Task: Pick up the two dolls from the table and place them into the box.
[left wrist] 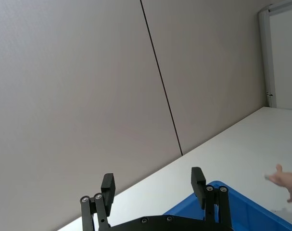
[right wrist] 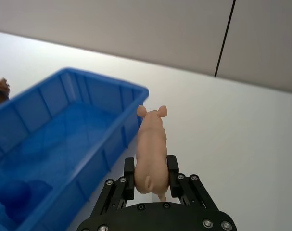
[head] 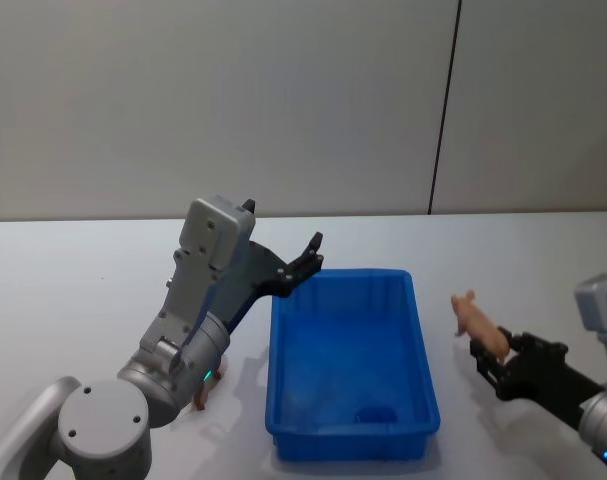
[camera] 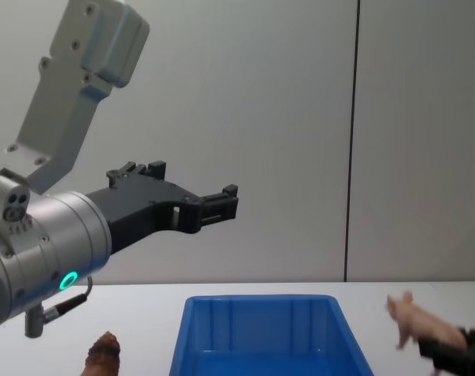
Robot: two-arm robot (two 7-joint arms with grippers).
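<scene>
The pale pink doll [head: 470, 318] hangs above the table [head: 83, 290] just right of the blue box [head: 353, 445], with my right gripper [head: 488, 355] shut on its hind end. In the right wrist view the fingers [right wrist: 172, 168] clamp the pink doll [right wrist: 151, 144] beside the box [right wrist: 102, 82]. My left gripper [head: 313, 255] is raised over the box's far left corner, open and empty [left wrist: 153, 185]. The reddish-brown doll [head: 200, 397] stands on the table left of the box, partly hidden by my left arm; the chest view shows this doll [camera: 104, 352] beside the box [camera: 257, 299].
A dark blue round lump [head: 378, 413] lies on the box floor near its front wall. Bare white tabletop stretches behind the box and to its right. A grey wall with a dark vertical seam [head: 443, 110] backs the table.
</scene>
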